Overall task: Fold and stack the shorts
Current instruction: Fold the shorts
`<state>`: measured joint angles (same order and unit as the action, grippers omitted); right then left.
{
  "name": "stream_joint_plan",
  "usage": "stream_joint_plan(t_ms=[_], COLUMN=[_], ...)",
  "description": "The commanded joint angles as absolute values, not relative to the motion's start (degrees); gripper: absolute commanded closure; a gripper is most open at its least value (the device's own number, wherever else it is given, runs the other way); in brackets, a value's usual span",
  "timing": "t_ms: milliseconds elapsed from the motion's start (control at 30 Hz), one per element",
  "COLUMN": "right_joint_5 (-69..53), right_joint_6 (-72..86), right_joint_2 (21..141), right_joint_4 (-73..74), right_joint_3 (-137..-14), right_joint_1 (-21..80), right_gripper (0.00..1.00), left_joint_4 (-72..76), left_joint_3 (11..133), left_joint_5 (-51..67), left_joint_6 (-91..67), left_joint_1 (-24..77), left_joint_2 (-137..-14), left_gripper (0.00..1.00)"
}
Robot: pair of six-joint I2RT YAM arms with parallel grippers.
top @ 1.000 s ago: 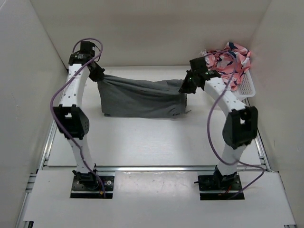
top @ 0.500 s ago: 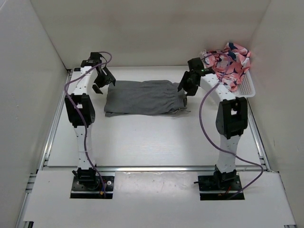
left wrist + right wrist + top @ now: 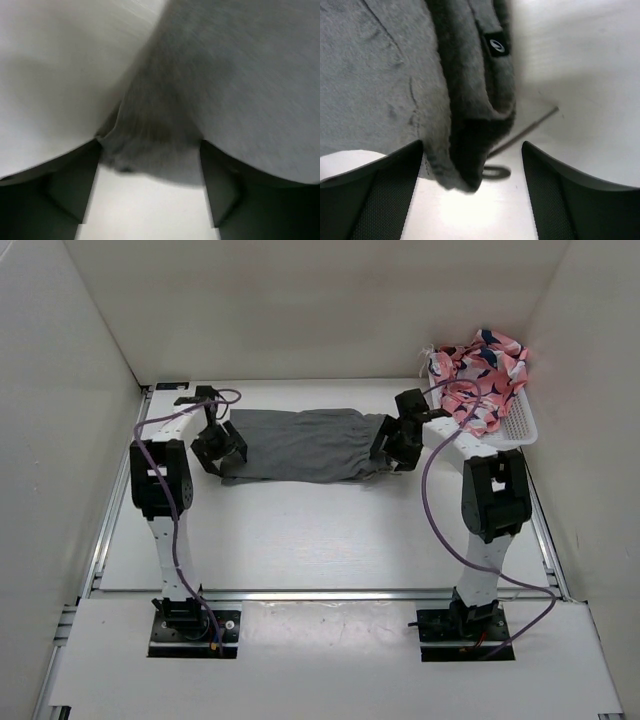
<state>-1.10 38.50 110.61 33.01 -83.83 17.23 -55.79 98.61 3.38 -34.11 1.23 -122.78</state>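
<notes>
The grey shorts (image 3: 305, 443) lie folded in a long flat strip across the far middle of the table. My left gripper (image 3: 222, 448) hovers low at their left end, open; its wrist view shows the cloth's corner (image 3: 150, 150) lying loose between the spread fingers (image 3: 70, 190). At the right end my right gripper (image 3: 395, 448) is open too. The waistband fold (image 3: 470, 100), with a small black label (image 3: 496, 46) and the thin drawstring (image 3: 525, 131), lies between its fingertips (image 3: 555, 200), which do not clamp it.
A white basket (image 3: 520, 425) stands at the far right and holds a pink patterned garment (image 3: 480, 370). White walls close in the table on three sides. The arm bases stand at the near edge.
Both grippers opened and let go of the shorts, which dropped from hanging to lying flat. Both arms then moved lower and nearer, over the cloth's ends.
</notes>
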Motion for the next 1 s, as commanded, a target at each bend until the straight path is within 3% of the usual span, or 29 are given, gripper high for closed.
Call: stream_joint_plan(t_ms=[0, 33, 67, 100, 133, 167, 233, 500, 567, 600, 633, 667, 700, 733, 967], right_joint_5=[-2.9, -2.9, -2.9, -2.9, -2.9, -2.38, -1.68, 0.09, -0.44, -1.05, -1.05, -1.05, -1.05, -1.05, -0.44], right_joint_6=[38.5, 38.5, 38.5, 38.5, 38.5, 38.5, 37.89, 39.28, 40.08, 40.08, 40.08, 40.08, 39.21, 39.2, 36.56], right_joint_2=[112.93, 112.94, 112.94, 112.94, 112.94, 112.16, 110.4, 96.08, 91.7, 90.28, 88.0, 87.11, 86.49, 86.48, 91.31], right_joint_4=[28.4, 28.39, 28.39, 28.39, 28.39, 28.39, 28.39, 28.39, 28.39, 28.39, 28.39, 29.0, 29.0, 30.14, 28.49], right_joint_3=[-83.58, -83.06, -82.36, -81.83, -81.22, -79.99, -78.23, -59.78, -56.62, -54.51, -53.88, -53.88, -53.88, -54.75, -60.12], right_joint_1=[17.93, 18.45, 18.46, 18.98, 18.98, 18.98, 20.03, 22.49, 23.11, 23.12, 23.12, 23.64, 23.64, 23.64, 22.5], right_gripper=[0.28, 0.38, 0.49, 0.71, 0.8, 0.88, 1.0, 1.0, 0.86, 0.71, 0.26, 0.12, 0.04, 0.0, 0.0], left_joint_4=[-53.61, -53.61, -53.61, -53.61, -53.61, -53.61, -53.61, -53.61, -53.61, -53.61, -53.61, -53.61, -53.61, -53.61, -55.37], left_joint_3=[99.05, 99.05, 99.05, 98.27, 97.3, 96.51, 93.44, 76.41, 74.02, 73.13, 72.6, 72.6, 72.6, 73.29, 76.99], left_joint_5=[6.06, 5.54, 4.41, 3.7, 3.17, 3.16, 2.38, -0.53, 0.17, 0.18, 0.18, 0.18, 0.18, 0.18, -0.35], left_joint_6=[-34.01, -34.54, -34.54, -34.54, -34.54, -34.54, -34.54, -32.96, -31.65, -31.12, -31.11, -30.5, -30.5, -30.5, -30.5], left_joint_1=[1.05, 1.05, 1.05, 1.05, 0.53, 0.53, -0.87, -2.72, -2.72, -2.72, -2.72, -2.72, -2.72, -2.72, -2.72], left_joint_2=[-125.07, -125.07, -124.37, -123.76, -123.23, -122.7, -120.42, -104.27, -101.79, -100.04, -99.15, -98.44, -97.92, -97.13, -96.59], left_gripper=[0.18, 0.27, 0.55, 0.67, 0.85, 0.9, 0.9, 0.9, 0.76, 0.41, 0.24, 0.09, 0.0, 0.0, 0.0])
